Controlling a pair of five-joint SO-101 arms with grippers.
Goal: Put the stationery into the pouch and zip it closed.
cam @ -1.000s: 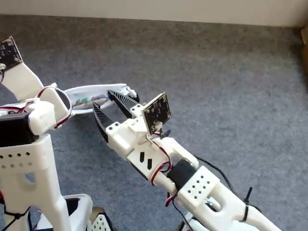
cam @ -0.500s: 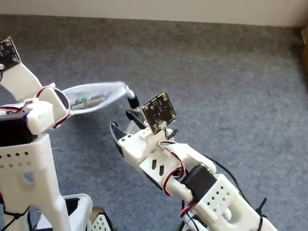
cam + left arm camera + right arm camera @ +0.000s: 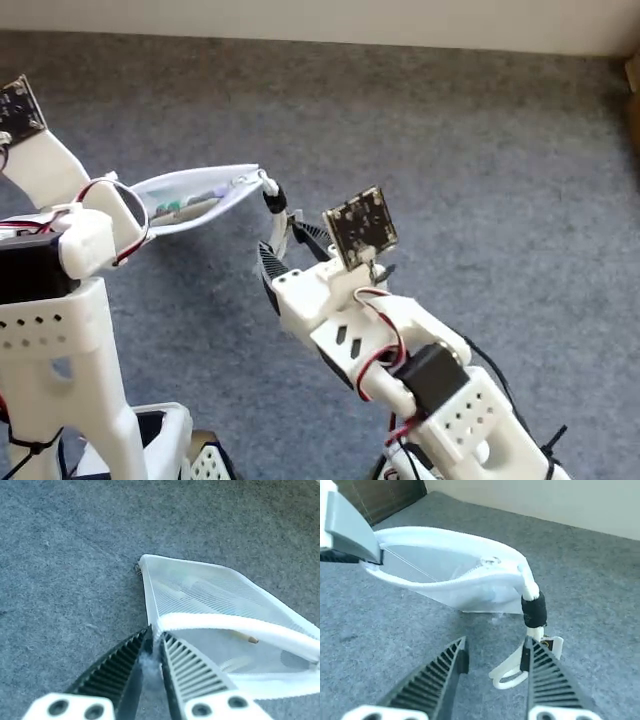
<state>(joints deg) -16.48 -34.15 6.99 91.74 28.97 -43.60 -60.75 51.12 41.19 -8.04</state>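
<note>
Pouch (image 3: 215, 195) first: one white pouch is held up off the grey carpet (image 3: 480, 140), and its long side runs from the left gripper (image 3: 155, 637) toward the right gripper (image 3: 495, 647). Stationery (image 3: 180, 208) is seen inside through the open mouth as green and dark bits, but the pieces cannot be counted. One corner of the pouch is pinched tight between the left gripper's closed fingers. At the other end one zip pull (image 3: 534, 611) with a black wrap hangs down. Its white loop (image 3: 510, 675) lies between the right gripper's fingers, which are spread apart and hold nothing. The loop is close against one finger; whether it touches cannot be told. So the pull is nearest the right arm of the two arms. It is judged that the loop would have to be squeezed and drawn along the pouch's length, as the zip is not fully shut.
</note>
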